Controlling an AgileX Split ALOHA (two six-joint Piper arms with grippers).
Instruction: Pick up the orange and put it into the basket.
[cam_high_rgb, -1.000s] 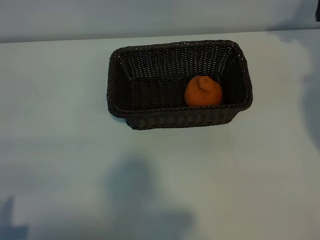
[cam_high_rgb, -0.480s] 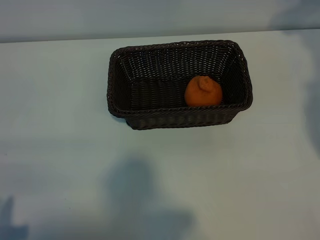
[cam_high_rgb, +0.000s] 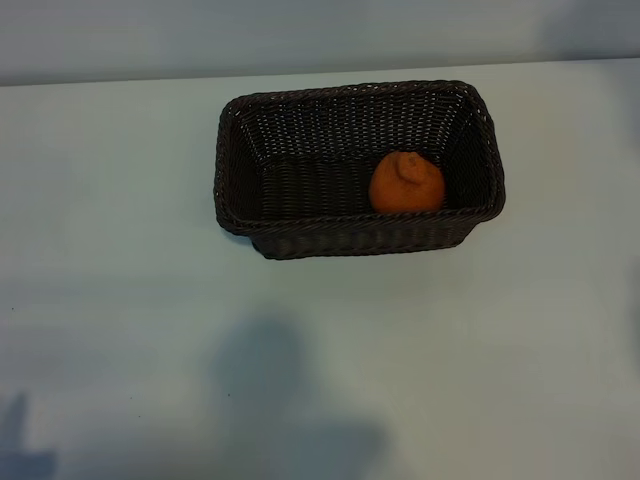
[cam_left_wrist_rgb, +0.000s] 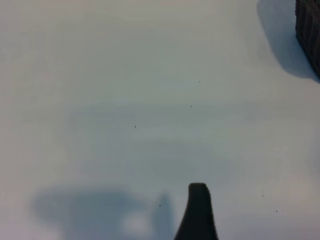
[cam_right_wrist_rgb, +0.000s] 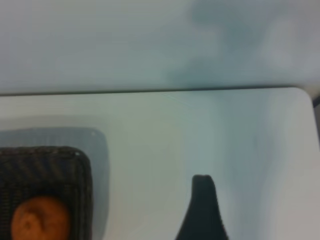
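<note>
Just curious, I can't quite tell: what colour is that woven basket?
Dark brown, nearly black wicker basket; the exterior view shows it best.

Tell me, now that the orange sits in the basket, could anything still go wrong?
Little, it seems. The orange lies inside the wicker basket, toward its right end, near the front wall. A knock to the basket might roll it, though the walls look high enough to keep it in. The right gripper's fingertip shows beside the basket, holding nothing; a careless sweep could nudge the basket along the white table.
</note>
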